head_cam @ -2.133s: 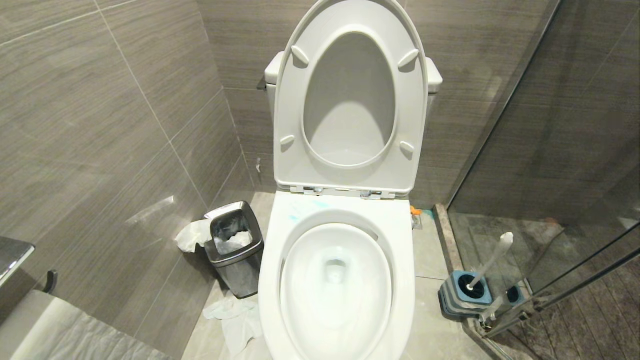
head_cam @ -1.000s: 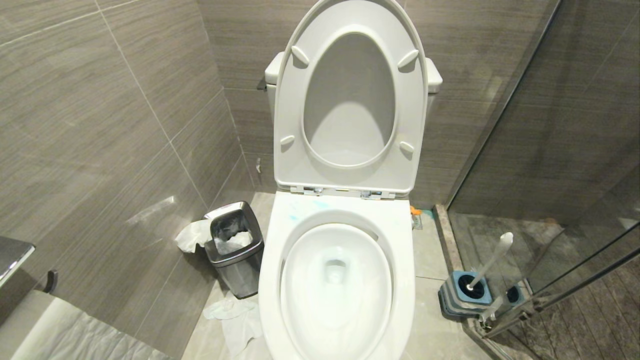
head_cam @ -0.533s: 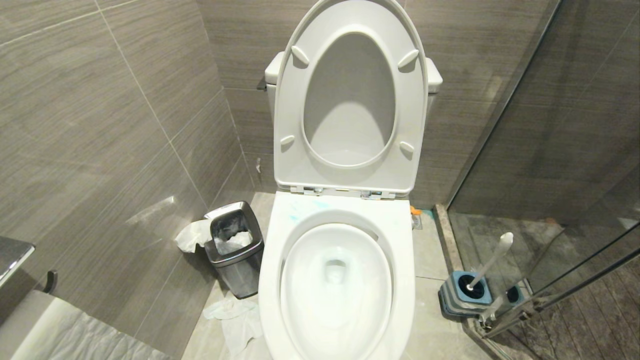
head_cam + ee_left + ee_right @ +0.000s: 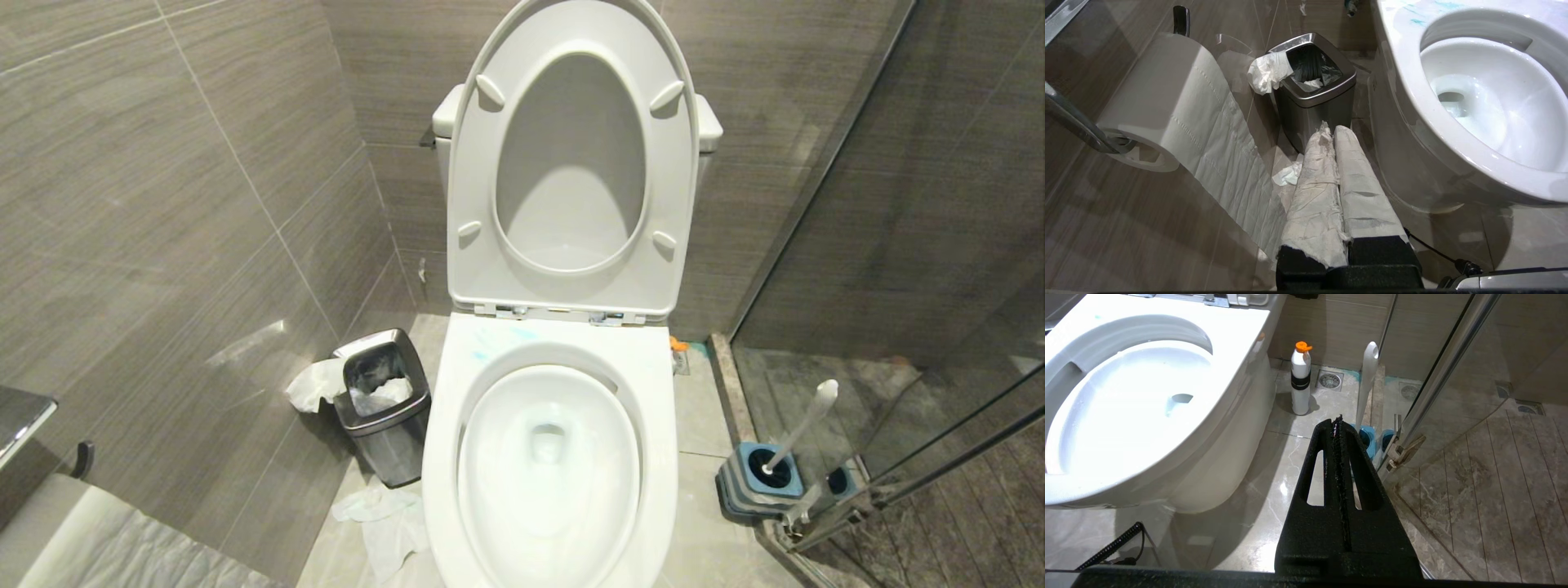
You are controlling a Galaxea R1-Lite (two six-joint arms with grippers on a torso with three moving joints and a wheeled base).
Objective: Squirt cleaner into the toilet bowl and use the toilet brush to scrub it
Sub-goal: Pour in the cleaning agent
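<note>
One toilet bowl, one toilet brush, one steel bin, two empty grippers pressed together

The head view looks steeply down from above onto the toilet bowl, while both wrist views sit low beside it, facing forward along the floor from opposite sides, sharing its rim.

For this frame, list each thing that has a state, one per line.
toilet bowl: seat and lid up, blue smears on the back rim
toilet brush: standing tilted in its base
steel bin: open, tissue hanging over the edge
cleaner bottle: upright, capped
left hand: shut, paper-wrapped
right hand: shut, empty
</note>
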